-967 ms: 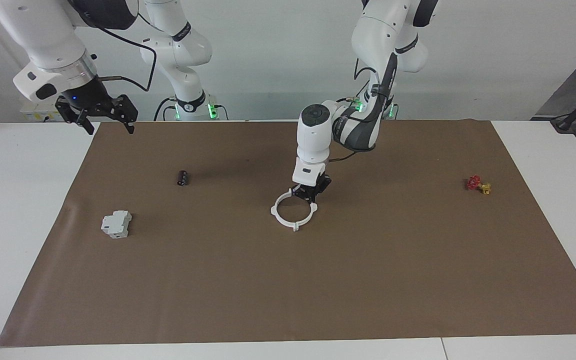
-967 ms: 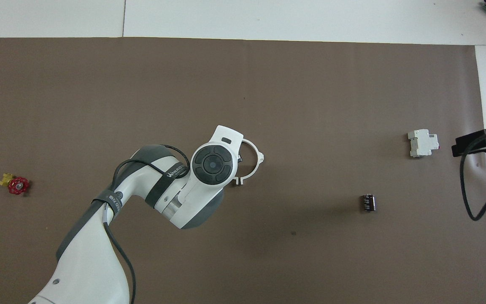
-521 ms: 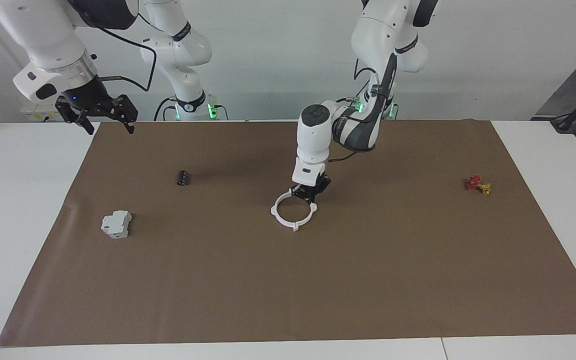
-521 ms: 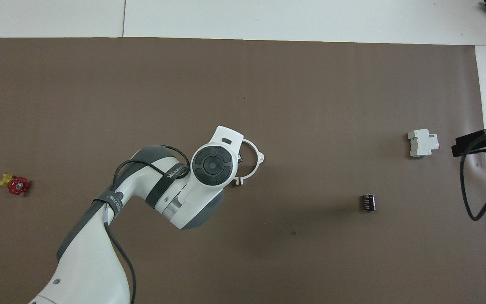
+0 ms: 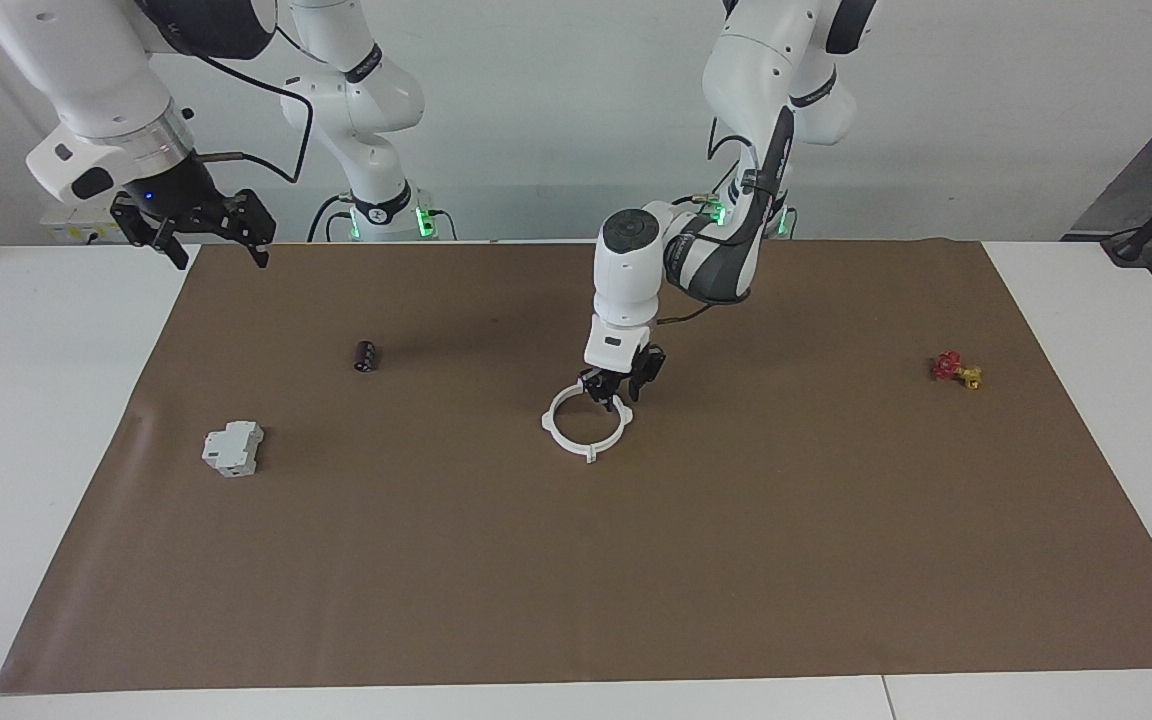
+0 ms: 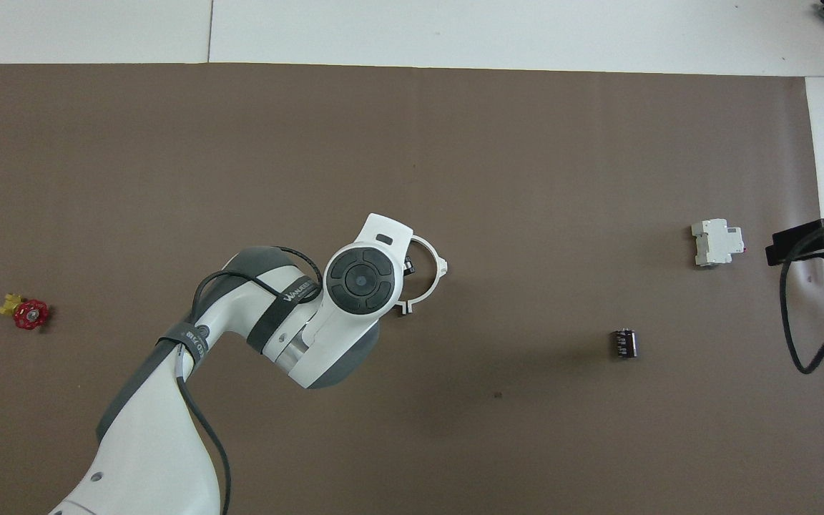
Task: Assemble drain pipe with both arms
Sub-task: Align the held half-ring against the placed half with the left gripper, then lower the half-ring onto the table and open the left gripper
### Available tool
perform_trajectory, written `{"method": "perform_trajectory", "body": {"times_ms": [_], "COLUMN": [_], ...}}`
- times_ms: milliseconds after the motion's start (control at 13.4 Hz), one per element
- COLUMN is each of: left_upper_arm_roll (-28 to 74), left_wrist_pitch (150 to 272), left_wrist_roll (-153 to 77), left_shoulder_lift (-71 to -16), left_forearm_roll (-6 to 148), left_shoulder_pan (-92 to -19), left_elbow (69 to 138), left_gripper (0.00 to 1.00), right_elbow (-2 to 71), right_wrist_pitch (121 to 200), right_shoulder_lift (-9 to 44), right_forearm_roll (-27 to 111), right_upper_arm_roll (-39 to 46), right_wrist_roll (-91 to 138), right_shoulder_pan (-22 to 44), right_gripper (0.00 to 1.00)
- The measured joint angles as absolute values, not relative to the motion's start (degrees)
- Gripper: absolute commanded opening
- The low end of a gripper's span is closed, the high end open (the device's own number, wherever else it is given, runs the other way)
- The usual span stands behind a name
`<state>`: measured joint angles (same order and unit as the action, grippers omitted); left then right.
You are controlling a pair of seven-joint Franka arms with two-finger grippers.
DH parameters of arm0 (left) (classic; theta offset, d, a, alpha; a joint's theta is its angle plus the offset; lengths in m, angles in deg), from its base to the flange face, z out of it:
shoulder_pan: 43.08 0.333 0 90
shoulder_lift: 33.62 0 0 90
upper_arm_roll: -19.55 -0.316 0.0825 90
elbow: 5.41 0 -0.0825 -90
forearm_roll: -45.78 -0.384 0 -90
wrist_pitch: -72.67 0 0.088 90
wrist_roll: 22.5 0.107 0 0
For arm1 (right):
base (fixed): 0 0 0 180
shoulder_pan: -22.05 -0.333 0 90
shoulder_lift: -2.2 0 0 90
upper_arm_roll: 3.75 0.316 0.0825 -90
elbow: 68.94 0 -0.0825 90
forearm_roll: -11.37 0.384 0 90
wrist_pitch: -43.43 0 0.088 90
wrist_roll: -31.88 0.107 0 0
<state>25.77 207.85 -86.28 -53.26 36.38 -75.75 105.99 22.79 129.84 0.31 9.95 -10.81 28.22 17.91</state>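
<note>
From where I sit the drain pipe (image 5: 586, 424) already reads as one closed white ring lying mid-mat, so the joining looks done and what remains, I judge, is for my left gripper (image 5: 619, 391), jaws parted astride the ring's robot-side rim and pinching nothing, to lift clear. My right gripper (image 5: 204, 237) waits high over the mat's corner at its own end, jaws spread and empty. The brown mat (image 5: 636, 560) covers a white table (image 5: 26, 420) before a pale wall, with a grey-white breaker box (image 5: 233, 448), a small black cylinder (image 5: 365, 356) and a red-and-yellow valve (image 5: 956, 369) lying well apart from the ring.
</note>
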Motion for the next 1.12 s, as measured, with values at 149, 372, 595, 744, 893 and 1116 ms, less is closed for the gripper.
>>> {"method": "perform_trajectory", "body": {"times_ms": [149, 372, 595, 744, 893, 1116], "left_upper_arm_roll": [25.8, 25.8, 25.5, 25.2, 25.0, 24.8], "left_wrist_pitch": [207.9, 207.8, 205.6, 203.8, 200.3, 191.7], "left_wrist_roll": [-86.3, -86.3, -86.3, -86.3, -85.1, -75.7], "left_shoulder_lift": [-53.3, -53.3, -53.1, -52.0, -49.2, -43.2], "left_forearm_roll": [36.4, 36.4, 36.4, 36.4, 36.4, 36.3], "left_shoulder_pan": [-75.7, -75.7, -75.7, -75.0, -73.3, -68.8], "left_elbow": [106.0, 106.0, 105.6, 104.9, 104.3, 103.8], "left_gripper": [1.00, 1.00, 1.00, 1.00, 1.00, 1.00], "right_elbow": [22.8, 22.8, 22.8, 22.8, 22.8, 22.8], "right_wrist_pitch": [129.8, 129.8, 129.8, 129.8, 129.8, 129.8], "right_shoulder_lift": [0.3, 0.3, 0.3, 0.3, 0.3, 0.3], "right_forearm_roll": [9.9, 9.9, 9.9, 9.9, 9.9, 9.9], "right_upper_arm_roll": [-10.8, -10.8, -10.8, -10.8, -10.8, -10.8], "right_wrist_roll": [28.2, 28.2, 28.2, 28.2, 28.2, 28.2], "right_shoulder_pan": [17.9, 17.9, 17.9, 17.9, 17.9, 17.9], "right_gripper": [1.00, 1.00, 1.00, 1.00, 1.00, 1.00]}}
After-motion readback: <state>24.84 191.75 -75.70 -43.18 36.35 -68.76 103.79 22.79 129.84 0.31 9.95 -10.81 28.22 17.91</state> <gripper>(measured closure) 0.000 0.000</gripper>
